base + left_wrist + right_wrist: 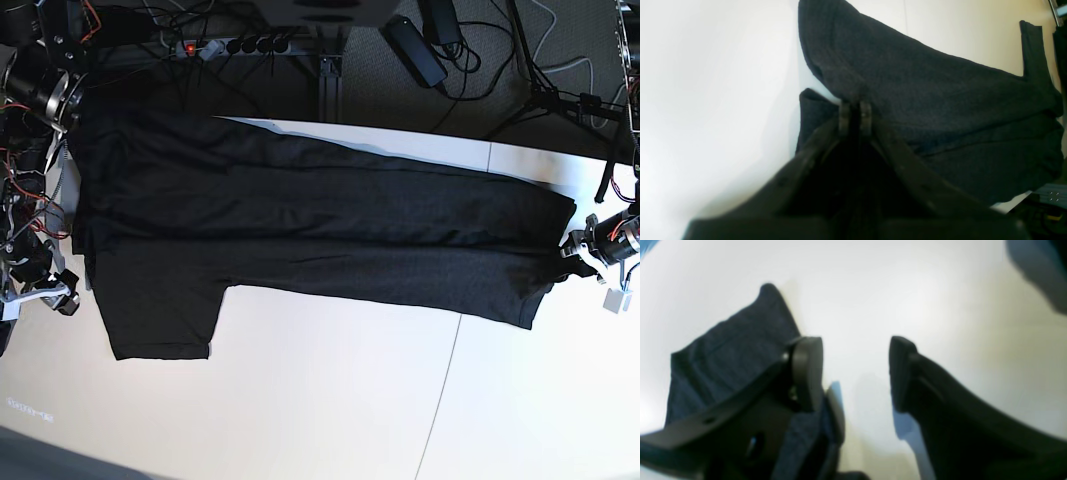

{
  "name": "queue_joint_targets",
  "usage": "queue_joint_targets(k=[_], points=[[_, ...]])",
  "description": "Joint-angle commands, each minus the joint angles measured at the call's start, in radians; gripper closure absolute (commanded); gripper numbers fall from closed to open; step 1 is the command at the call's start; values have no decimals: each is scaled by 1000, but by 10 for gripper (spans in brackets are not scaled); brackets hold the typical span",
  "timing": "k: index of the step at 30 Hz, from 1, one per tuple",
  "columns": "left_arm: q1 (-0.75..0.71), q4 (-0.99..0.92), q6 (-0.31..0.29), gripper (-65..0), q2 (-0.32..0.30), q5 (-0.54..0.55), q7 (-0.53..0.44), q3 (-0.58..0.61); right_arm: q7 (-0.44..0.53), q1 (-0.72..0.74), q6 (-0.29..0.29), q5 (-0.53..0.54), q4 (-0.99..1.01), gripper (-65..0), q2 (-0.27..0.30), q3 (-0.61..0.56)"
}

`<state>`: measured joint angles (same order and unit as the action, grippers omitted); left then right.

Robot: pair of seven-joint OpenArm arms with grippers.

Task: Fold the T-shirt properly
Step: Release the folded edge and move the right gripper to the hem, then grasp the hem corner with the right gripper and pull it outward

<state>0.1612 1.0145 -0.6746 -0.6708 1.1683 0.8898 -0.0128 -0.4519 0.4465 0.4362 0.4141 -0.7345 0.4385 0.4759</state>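
Across the white tabletop (pixel 330 420) lay the large black soft-jersey T-shirt (pixel 300 235), stretched in a long band from one side of the base view to the other, its far long edge already doubled over toward the middle and one short sleeve (pixel 165 320) still jutting out toward the near edge. At the hem end, the left gripper (pixel 855 115) had its jaws pressed together on a pinch of the cloth, which rose in a soft peak from that point. At the sleeve end, the right gripper (pixel 857 373) hung with its jaws spread wide over bare table, nothing between them, a flap of the shirt lying just beside one finger (pixel 806 371).

Such fabric looked light and limp; it would probably drape, drag and wrinkle rather than hold any shape, and a single-layer pinch might slip. Corners and seamed edges, such as the hem or the sleeve cuff, seemed the sounder places to grip, ideally with both arms lifting together. Whether the left pinch held one layer or both was hard to tell from the blurred wrist view.

No containers appeared anywhere on the table.
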Motion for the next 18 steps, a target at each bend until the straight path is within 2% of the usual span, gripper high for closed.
queue_joint_targets(k=[1, 10, 18], points=[[18, 15, -23, 0, -25, 17, -17, -10, 19, 27, 47, 4, -5, -317, 5, 3], [18, 15, -23, 0, -25, 20, -17, -10, 19, 26, 47, -29, 20, -317, -107, -5], [18, 15, -23, 0, -25, 21, -17, -10, 18, 27, 47, -37, 19, -316, -182, -74]])
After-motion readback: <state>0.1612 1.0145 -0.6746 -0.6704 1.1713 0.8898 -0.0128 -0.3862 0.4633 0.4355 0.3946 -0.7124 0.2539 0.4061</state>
